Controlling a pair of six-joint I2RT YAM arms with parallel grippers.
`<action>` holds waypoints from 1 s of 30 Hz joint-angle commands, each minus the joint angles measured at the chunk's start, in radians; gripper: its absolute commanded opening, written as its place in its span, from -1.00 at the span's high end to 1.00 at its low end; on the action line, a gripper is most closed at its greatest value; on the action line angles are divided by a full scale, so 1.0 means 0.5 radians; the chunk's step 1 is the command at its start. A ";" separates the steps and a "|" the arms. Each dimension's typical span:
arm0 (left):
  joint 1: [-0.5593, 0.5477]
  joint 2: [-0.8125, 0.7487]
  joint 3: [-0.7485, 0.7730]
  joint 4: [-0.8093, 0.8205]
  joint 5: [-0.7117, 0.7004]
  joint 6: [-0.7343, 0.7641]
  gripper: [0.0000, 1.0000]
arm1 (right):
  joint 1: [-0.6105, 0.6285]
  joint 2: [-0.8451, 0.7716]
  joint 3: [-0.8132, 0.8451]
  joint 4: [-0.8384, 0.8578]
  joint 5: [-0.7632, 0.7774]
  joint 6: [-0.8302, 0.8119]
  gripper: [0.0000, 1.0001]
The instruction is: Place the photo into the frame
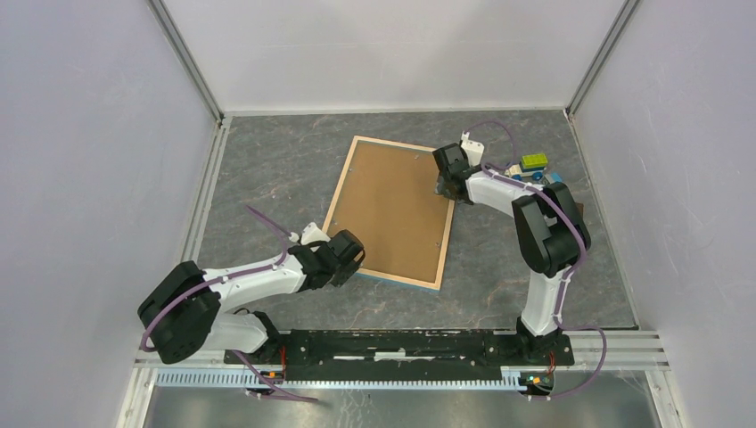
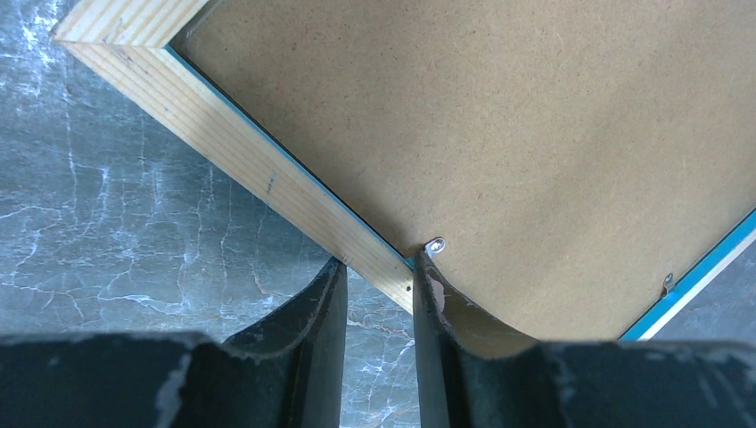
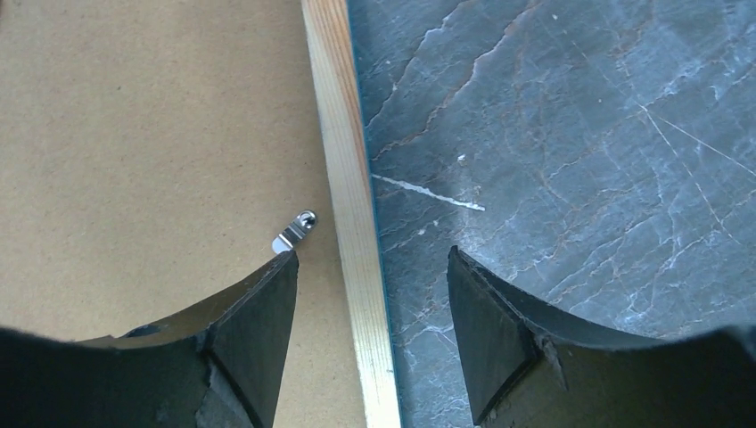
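The frame (image 1: 398, 278) is seen lying face down and slightly askew in the middle of the grey marbled bench (image 1: 267, 169). Its light wood rim is turned upward and a thin blue edge is shown along its sides. A brown hardboard backing sheet (image 1: 392, 205) is seated inside the rim. The left gripper (image 1: 355, 261) is placed at the frame's near left corner. In the left wrist view its fingers (image 2: 332, 299) are set close on either side of the wood rim, beside a small metal clip (image 2: 434, 244). Whether the rim is actually pinched cannot be told. The right gripper (image 1: 443, 189) is held at the frame's right edge with its fingers (image 3: 267, 308) spread wide. One is poised above the backing next to another clip (image 3: 294, 230), the other above the bare bench, and the rim is left untouched between them.
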 commanded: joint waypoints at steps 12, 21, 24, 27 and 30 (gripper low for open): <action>-0.007 0.051 -0.011 -0.198 -0.063 0.069 0.65 | 0.001 0.095 0.178 -0.031 0.097 0.089 -0.41; -0.007 0.050 -0.012 -0.203 -0.057 0.060 0.65 | 0.004 0.186 0.263 -0.162 0.130 0.095 -0.41; -0.006 0.056 -0.007 -0.206 -0.057 0.060 0.65 | 0.013 0.226 0.324 -0.229 0.152 0.091 -0.42; -0.007 0.054 -0.007 -0.210 -0.061 0.054 0.65 | 0.015 0.223 0.318 -0.280 0.166 0.085 -0.39; -0.007 0.057 -0.004 -0.213 -0.060 0.056 0.65 | 0.021 0.204 0.245 -0.263 0.150 0.071 -0.29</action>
